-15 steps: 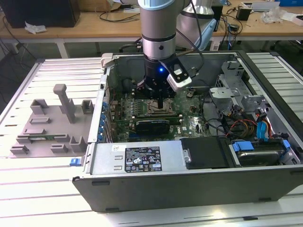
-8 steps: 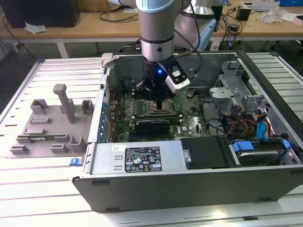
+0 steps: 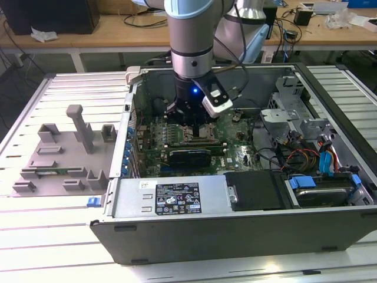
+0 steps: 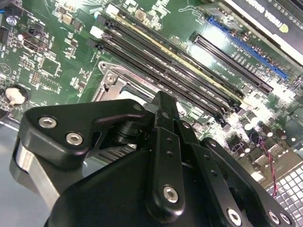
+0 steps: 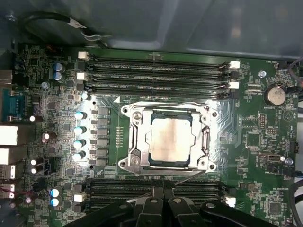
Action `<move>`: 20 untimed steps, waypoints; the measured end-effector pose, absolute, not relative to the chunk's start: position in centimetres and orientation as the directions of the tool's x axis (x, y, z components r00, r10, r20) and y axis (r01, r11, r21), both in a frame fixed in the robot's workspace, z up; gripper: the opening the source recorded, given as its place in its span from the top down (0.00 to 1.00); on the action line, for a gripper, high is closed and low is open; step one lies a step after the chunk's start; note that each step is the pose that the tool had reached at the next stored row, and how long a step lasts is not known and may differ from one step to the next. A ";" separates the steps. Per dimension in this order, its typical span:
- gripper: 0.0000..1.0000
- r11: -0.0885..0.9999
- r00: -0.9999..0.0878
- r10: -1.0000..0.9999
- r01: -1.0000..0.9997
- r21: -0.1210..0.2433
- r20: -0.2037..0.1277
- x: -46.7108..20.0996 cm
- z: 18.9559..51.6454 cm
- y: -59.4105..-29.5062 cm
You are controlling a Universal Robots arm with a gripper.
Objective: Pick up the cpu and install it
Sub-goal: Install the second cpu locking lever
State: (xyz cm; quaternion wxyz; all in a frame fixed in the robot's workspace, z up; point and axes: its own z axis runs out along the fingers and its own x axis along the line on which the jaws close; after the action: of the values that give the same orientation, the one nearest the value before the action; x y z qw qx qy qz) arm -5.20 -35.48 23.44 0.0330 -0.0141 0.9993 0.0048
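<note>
The cpu [image 5: 171,140] is sitting in the middle of the first wrist view, flat inside the metal-framed socket [image 5: 130,142] of the green motherboard [image 5: 265,142], its silvery top facing up and its edges lying square with the frame. It looks seated rather than perched, so the picking up and the placing appear to be done. Whether the socket's retaining frame and lever are already closed over it is hard to judge; that may be what is left of the install.

The tool [image 5: 163,198] is showing as dark linkages at the bottom centre of the first wrist view, just off the socket's near edge and apart from the chip. Its fingers appear to be drawn together there, with nothing between them, though the tips themselves are partly hidden, so this is a judgement. In the second wrist view the tool's black body [image 4: 161,156] is filling the lower half of the frame, with the memory slots [image 4: 180,71] running diagonally above it.

In the exterior view the arm is standing upright over the upper middle of the open computer case [image 3: 177,236], the tool [image 3: 191,121] hanging low over the board. The grey fixture blocks [image 3: 65,153] are lying on the bench [image 3: 35,247] at the left of that frame, well apart from the case's board.
</note>
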 end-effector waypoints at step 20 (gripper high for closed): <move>0.89 0.998 -0.997 -0.025 -0.029 0.050 -0.073 -7.1 22.5 -36.0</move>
State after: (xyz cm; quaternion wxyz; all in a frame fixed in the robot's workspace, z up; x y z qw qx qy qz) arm -7.09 -36.00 22.46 0.0364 -0.0133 0.9989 0.0255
